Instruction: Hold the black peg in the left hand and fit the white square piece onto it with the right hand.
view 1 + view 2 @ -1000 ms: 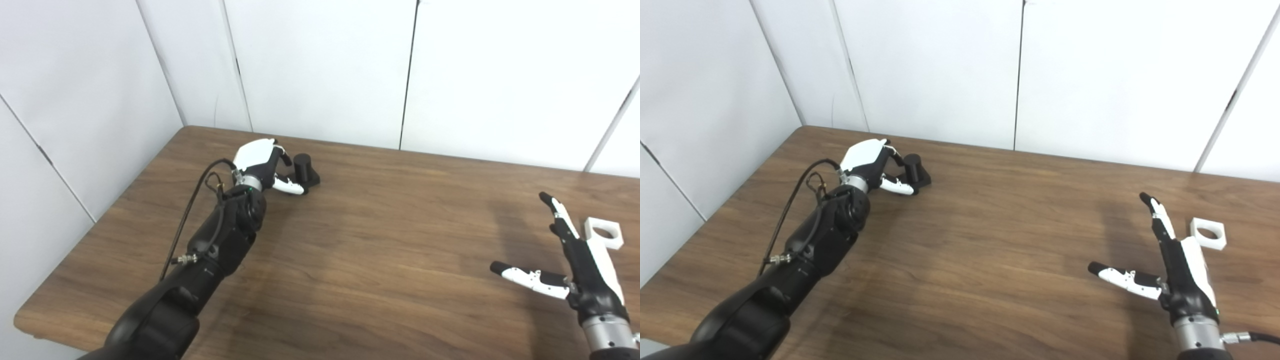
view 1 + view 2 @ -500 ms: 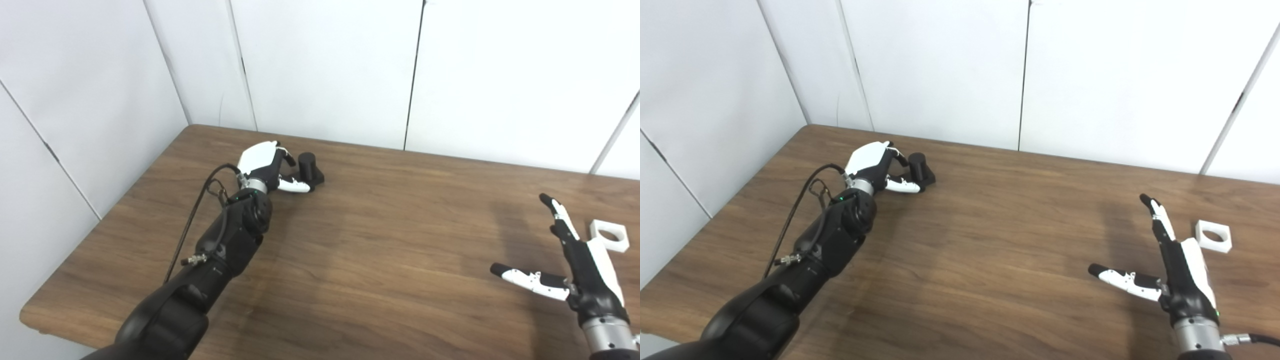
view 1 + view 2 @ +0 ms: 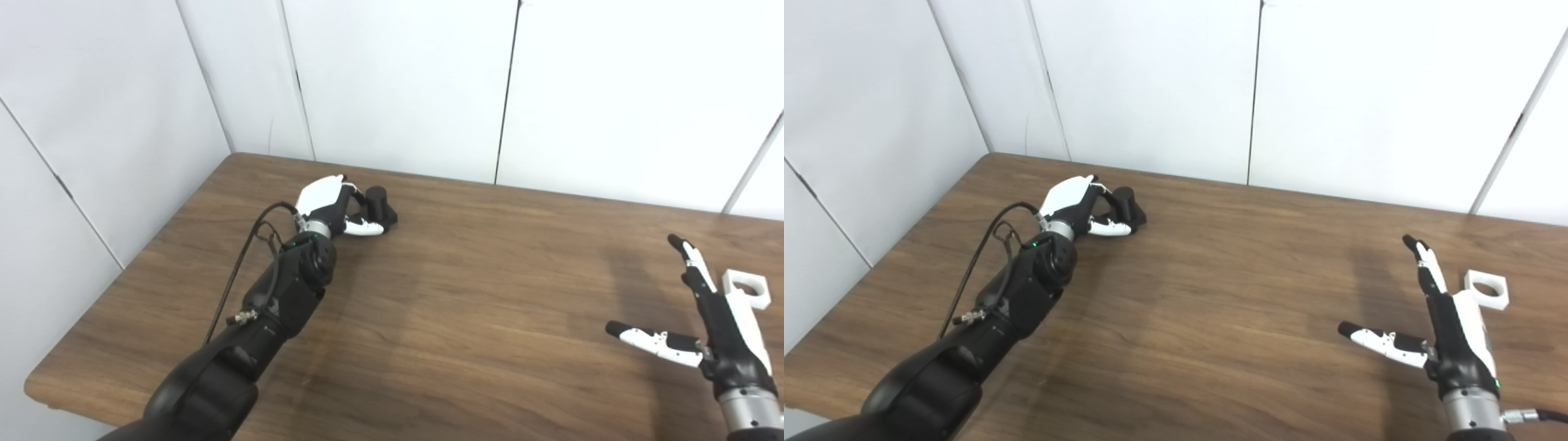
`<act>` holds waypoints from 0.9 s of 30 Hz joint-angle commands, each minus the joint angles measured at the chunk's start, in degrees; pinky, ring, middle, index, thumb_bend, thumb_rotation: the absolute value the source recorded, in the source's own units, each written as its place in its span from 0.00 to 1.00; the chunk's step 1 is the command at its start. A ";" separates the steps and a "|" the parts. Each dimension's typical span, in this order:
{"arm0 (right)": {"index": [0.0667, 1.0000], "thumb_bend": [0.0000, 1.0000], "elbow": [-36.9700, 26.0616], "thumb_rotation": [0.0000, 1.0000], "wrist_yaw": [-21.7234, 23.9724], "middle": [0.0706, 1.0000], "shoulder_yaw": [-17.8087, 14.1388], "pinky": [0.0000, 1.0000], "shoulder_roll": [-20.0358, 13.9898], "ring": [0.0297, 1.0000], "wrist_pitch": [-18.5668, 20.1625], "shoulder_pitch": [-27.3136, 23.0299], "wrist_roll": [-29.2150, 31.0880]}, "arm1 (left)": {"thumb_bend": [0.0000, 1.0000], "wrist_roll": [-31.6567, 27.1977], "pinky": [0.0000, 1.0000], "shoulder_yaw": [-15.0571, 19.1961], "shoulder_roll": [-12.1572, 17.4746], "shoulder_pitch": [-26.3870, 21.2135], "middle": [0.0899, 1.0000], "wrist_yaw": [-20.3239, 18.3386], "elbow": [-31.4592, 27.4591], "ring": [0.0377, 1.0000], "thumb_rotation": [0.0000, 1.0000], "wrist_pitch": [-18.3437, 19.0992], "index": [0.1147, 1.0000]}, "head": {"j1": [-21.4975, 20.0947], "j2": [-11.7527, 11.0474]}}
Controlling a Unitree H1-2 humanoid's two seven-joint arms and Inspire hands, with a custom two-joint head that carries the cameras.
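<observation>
The black peg (image 3: 380, 206) stands on its base at the far left of the wooden table (image 3: 465, 294). My left hand (image 3: 331, 205) is right beside it, with the fingers curled toward its near side and the thumb (image 3: 364, 229) along its base. The hand is still open, and I cannot tell whether it touches the peg. The white square piece with a round hole (image 3: 1486, 289) lies flat at the far right. My right hand (image 3: 1442, 334) is open and empty, with its fingers spread, hovering just left of the piece and in front of it.
White wall panels (image 3: 398, 79) close off the back and left sides of the table. A black cable (image 3: 245, 245) loops beside my left forearm. The table's left front corner (image 3: 37, 392) is in view.
My left hand has reached closer to the black peg, and its fingers now curl around the peg's side. My right hand has drifted slightly right, toward the white piece. The camera shifted early on.
</observation>
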 commanded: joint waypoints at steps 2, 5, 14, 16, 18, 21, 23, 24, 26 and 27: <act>0.96 0.78 -2.06 0.18 -1.04 1.00 -0.71 0.94 0.22 1.00 -0.93 -1.76 0.24 | 0.84 -0.49 1.00 -1.10 -1.17 -1.18 1.00 -1.18 0.77 1.00 0.36 -0.28 0.66 | -0.03 0.11; 0.96 0.78 -2.16 0.17 -1.07 1.00 -0.78 0.95 0.25 1.00 -0.91 -1.77 0.02 | 0.84 -0.99 0.99 -1.18 -1.27 -1.31 1.00 -0.98 1.20 1.00 0.36 -0.61 0.66 | -0.04 0.13; 0.96 0.78 -2.36 0.17 -0.70 1.00 -1.20 0.96 0.19 1.00 -0.75 -1.86 0.66 | 0.56 -1.61 1.00 -1.15 -1.23 -1.47 0.93 0.19 2.12 0.99 0.10 -1.60 0.45 | -0.03 0.39; 0.96 0.78 -2.11 0.16 -0.77 1.00 -1.31 0.96 0.09 1.00 -1.03 -1.89 0.78 | 0.53 -1.57 1.00 -1.05 -1.31 -1.50 0.92 0.72 2.46 0.98 0.08 -1.99 0.43 | 0.00 0.32; 0.96 0.78 -1.83 0.16 -0.92 1.00 -1.33 0.96 -0.04 1.00 -1.32 -1.97 0.68 | 0.52 -1.54 1.00 -1.15 -1.34 -1.58 0.92 1.05 2.69 0.97 0.07 -2.11 0.43 | 0.06 0.28; 0.96 0.78 -1.78 0.16 -0.82 1.00 -1.38 0.96 -0.19 1.00 -1.24 -2.11 0.68 | 0.52 -1.75 1.00 -1.22 -1.29 -1.71 0.92 1.16 2.89 0.97 0.07 -2.31 0.43 | 0.06 0.28; 0.96 0.78 -1.83 0.16 -0.75 1.00 -1.43 0.96 -0.24 1.00 -1.26 -2.20 0.72 | 0.52 -2.04 1.00 -1.10 -1.26 -1.66 0.92 0.99 2.76 0.97 0.07 -2.33 0.43 | 0.16 0.36; 0.96 0.78 -1.84 0.16 -0.76 1.00 -1.43 0.96 -0.25 1.00 -1.32 -2.23 0.71 | 0.52 -2.11 1.00 -1.10 -1.24 -1.66 0.92 0.96 2.76 0.97 0.07 -2.34 0.43 | 0.16 0.36; 0.96 0.77 -1.71 0.16 -0.88 1.00 -1.43 0.96 -0.25 1.00 -1.58 -2.24 0.72 | 0.52 -2.20 1.00 -1.30 -1.06 -1.67 0.92 0.72 2.85 0.98 0.07 -2.35 0.43 | 0.10 0.32; 0.96 0.77 -1.75 0.16 -0.90 1.00 -1.44 0.96 -0.21 1.00 -1.48 -2.24 0.70 | 0.52 -2.20 1.00 -1.52 -0.88 -1.64 0.92 0.34 2.71 0.98 0.07 -2.18 0.43 | 0.12 0.36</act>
